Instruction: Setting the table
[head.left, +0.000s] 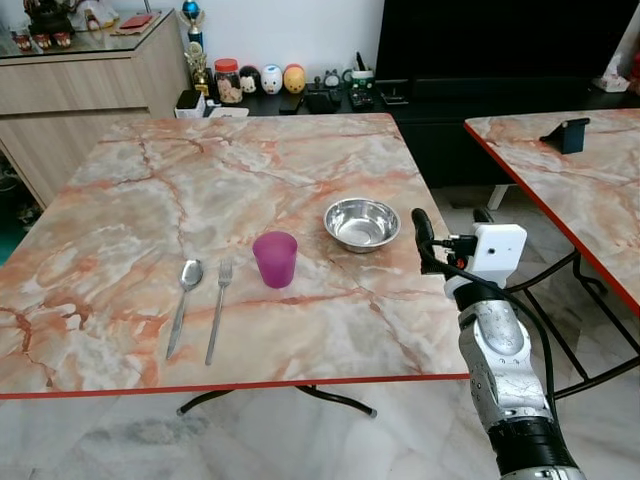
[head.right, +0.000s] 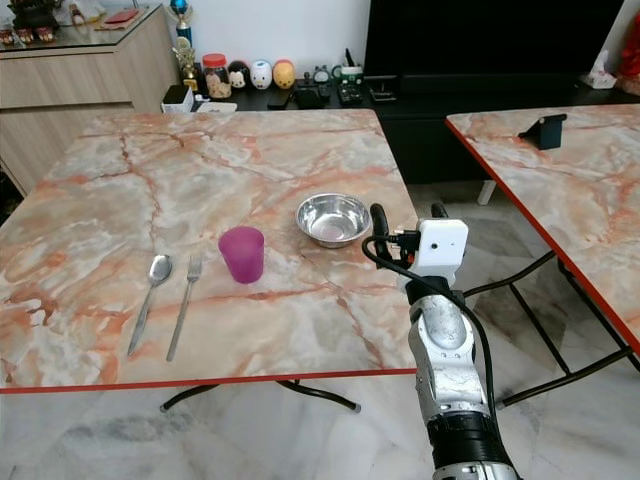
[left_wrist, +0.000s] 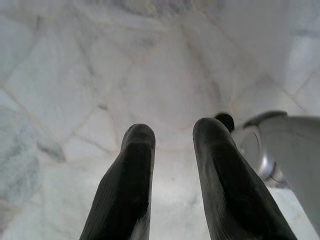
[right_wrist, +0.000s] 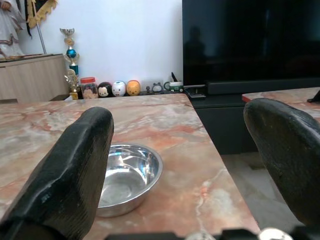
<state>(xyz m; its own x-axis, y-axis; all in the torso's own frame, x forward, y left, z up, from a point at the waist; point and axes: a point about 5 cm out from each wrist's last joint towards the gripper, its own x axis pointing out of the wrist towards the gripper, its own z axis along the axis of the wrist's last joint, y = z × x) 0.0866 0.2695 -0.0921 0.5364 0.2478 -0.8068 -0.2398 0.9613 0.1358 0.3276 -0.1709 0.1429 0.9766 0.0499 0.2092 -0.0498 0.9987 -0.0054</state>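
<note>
marble-patterned table (head.left: 250, 170) before a dark tv (head.left: 500, 40), right gripper (right_wrist: 180, 165) wide open and empty beside the steel bowl (head.left: 361, 222)

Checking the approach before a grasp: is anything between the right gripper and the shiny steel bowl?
Nothing visible. The right gripper, fingers wide open, sits just off the marble table's edge, facing the steel bowl across bare tabletop.

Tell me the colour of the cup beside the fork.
The cup is translucent purple-magenta, clearest in the left eye view, standing between the fork and the steel bowl.
</note>
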